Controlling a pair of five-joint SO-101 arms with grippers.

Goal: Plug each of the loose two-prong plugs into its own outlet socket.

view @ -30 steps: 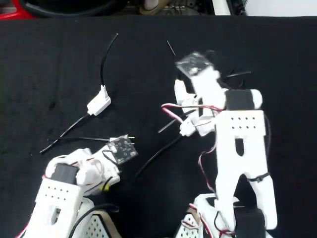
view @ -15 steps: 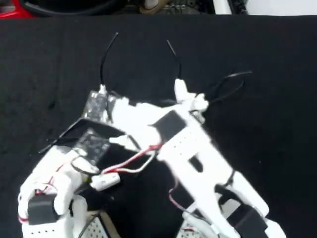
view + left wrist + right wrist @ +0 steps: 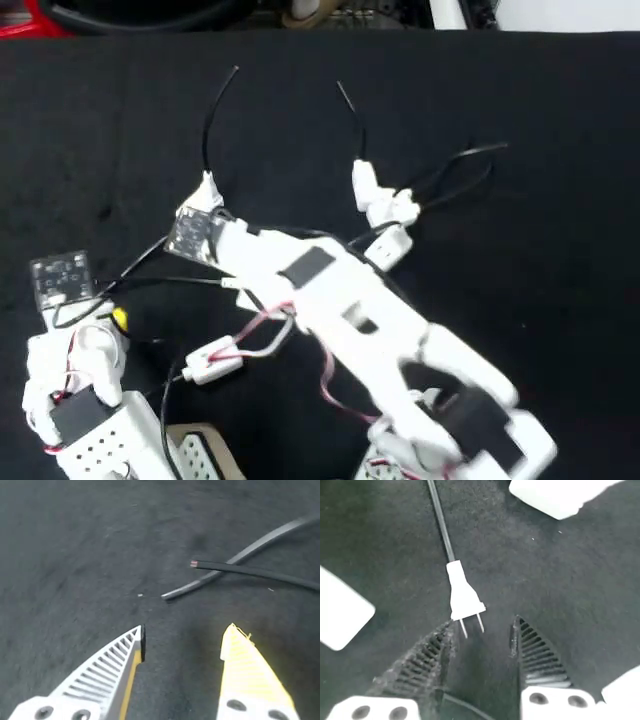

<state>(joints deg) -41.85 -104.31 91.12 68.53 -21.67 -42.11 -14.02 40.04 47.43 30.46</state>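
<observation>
A white two-prong plug (image 3: 464,596) lies on the black cloth, its black cable running away and its prongs pointing between the fingertips of my open right gripper (image 3: 483,625). From above, this plug (image 3: 207,189) sits at the left centre, partly under my right gripper. More white plug and socket pieces (image 3: 382,208) are clustered at the centre right with their cables. My left gripper (image 3: 182,635) is open over bare cloth, near two black cable ends (image 3: 200,565).
White blocks (image 3: 342,612) (image 3: 555,495) lie either side of the plug. My right arm (image 3: 350,310) stretches diagonally across the middle of the table. The left arm (image 3: 75,370) stands at the front left. Black cables (image 3: 215,110) trail toward the far edge.
My right arm has swung from the centre-right cluster across to the plug at the left. The left arm has pulled back toward the left edge.
</observation>
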